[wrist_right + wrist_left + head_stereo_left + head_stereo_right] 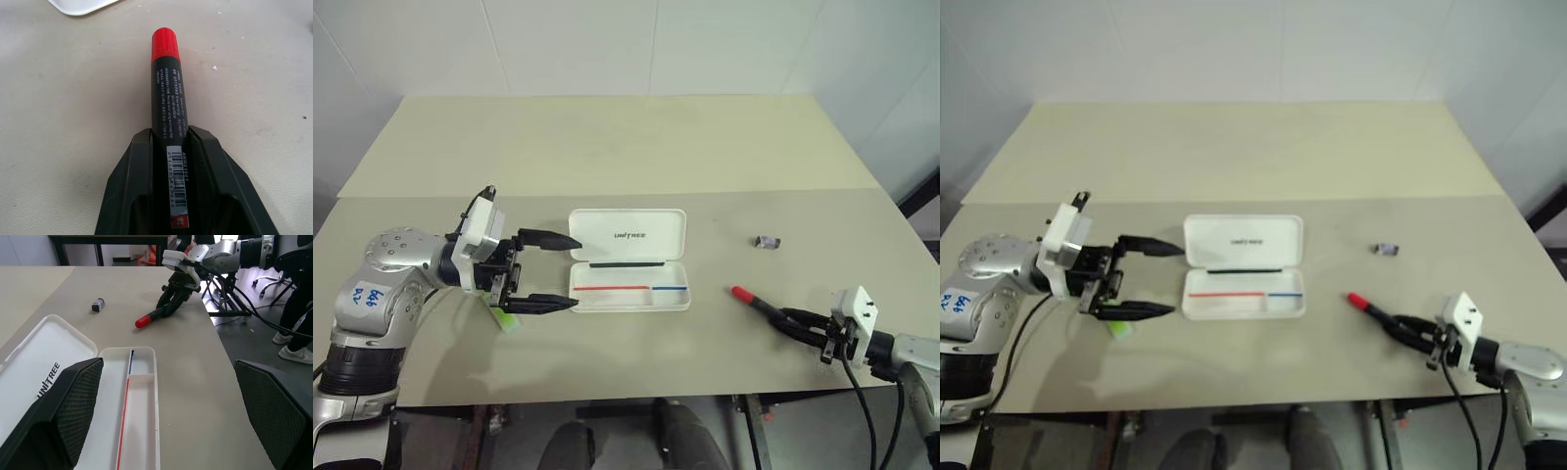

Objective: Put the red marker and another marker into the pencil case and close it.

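Observation:
The red marker, red-capped with a black labelled barrel, lies on the table at the front right, and my right gripper is shut on the rear of its barrel. The pencil case lies open at mid-table, its white lid laid flat behind a tray marked with a red-and-blue line. Just left of the case, my left gripper hovers open, pointing toward it with nothing between its fingers. Under that gripper, a light-green highlighter, the other marker, rests on the table, partly hidden.
A small grey clip-like object sits right of the case, further back than the marker. The front table edge runs close to both arms. Past the table's front edge, a person's shoes and chair legs stand.

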Controlling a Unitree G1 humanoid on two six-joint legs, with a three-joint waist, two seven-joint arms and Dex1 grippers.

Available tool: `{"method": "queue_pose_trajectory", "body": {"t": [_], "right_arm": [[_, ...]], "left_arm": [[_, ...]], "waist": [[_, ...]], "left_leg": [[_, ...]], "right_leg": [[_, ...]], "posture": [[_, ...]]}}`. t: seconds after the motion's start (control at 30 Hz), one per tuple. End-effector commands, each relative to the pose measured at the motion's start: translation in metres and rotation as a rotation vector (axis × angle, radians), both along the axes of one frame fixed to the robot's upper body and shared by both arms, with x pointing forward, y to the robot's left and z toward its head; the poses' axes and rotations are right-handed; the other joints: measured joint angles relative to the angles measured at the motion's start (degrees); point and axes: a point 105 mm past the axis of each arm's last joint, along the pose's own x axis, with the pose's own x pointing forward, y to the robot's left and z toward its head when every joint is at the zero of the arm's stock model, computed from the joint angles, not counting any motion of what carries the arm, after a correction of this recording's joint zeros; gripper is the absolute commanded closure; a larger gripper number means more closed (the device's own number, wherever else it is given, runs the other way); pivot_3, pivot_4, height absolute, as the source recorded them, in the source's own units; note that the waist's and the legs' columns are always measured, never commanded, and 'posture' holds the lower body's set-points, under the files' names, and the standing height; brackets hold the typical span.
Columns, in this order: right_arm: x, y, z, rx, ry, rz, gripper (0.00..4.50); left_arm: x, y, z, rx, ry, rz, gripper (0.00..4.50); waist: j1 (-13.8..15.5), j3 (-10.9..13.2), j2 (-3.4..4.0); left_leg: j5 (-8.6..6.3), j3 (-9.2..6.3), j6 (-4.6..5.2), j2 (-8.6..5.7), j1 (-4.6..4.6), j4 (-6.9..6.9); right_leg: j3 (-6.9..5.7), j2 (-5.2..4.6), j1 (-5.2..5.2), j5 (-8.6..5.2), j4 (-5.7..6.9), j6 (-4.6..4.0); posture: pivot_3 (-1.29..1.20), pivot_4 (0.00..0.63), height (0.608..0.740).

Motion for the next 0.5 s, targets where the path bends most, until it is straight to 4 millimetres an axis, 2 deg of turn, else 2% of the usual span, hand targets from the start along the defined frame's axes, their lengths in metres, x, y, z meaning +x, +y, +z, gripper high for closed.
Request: {"method": "queue_pose_trajectory", "body": {"t": [0.03, 0.2, 0.3, 0.37, 0.5], "right_arm": [[0.005, 0.012, 0.009, -0.013, -0.051, 0.063, 3.85], [0.027, 0.03, 0.057, 0.016, -0.184, 0.131, 3.85], [0.041, 0.06, 0.088, 0.024, -0.28, 0.241, 3.85], [0.047, 0.089, 0.104, 0.066, -0.322, 0.327, 3.85], [0.048, 0.128, 0.111, 0.098, -0.328, 0.459, 3.85]], "left_arm": [[0.004, 0.009, 0.004, -0.014, -0.048, 0.06, 0.0], [0.008, 0.031, -0.003, -0.014, -0.033, 0.157, 0.0], [0.01, 0.045, -0.01, -0.008, -0.006, 0.224, 0.0], [0.011, 0.052, -0.015, 0.006, -0.013, 0.256, 0.0], [0.008, 0.057, -0.019, 0.011, -0.015, 0.272, 0.0]], "waist": [[-0.4, 0.0, 0.0], [-1.2, 0.0, 0.04], [-1.3, 0.0, 0.02], [-1.3, 0.0, 0.0], [-0.7, 0.0, 0.0]], "left_leg": [[0.0, 0.0, 0.0, 0.0, 0.0, 0.0], [0.0, 0.28, 0.0, 0.01, 0.02, 0.0], [0.01, 0.33, 0.0, 0.01, 0.23, 0.02], [0.0, 0.3, 0.0, 0.02, 0.32, -0.01], [-0.02, 0.22, -0.04, 0.1, 0.27, -0.14]], "right_leg": [[0.0, 0.0, 0.0, 0.0, 0.01, 0.0], [0.22, 0.0, -0.07, 0.0, 0.17, 0.0], [0.29, -0.01, -0.06, 0.01, 0.23, 0.01], [0.27, 0.0, -0.03, -0.01, 0.27, -0.02], [0.15, 0.01, -0.12, -0.1, 0.33, -0.16]], "posture": [[0.0, 0.15, 0.74], [0.0, 0.15, 0.74], [0.0, 0.15, 0.74], [0.0, 0.15, 0.74], [0.0, 0.15, 0.74]]}}
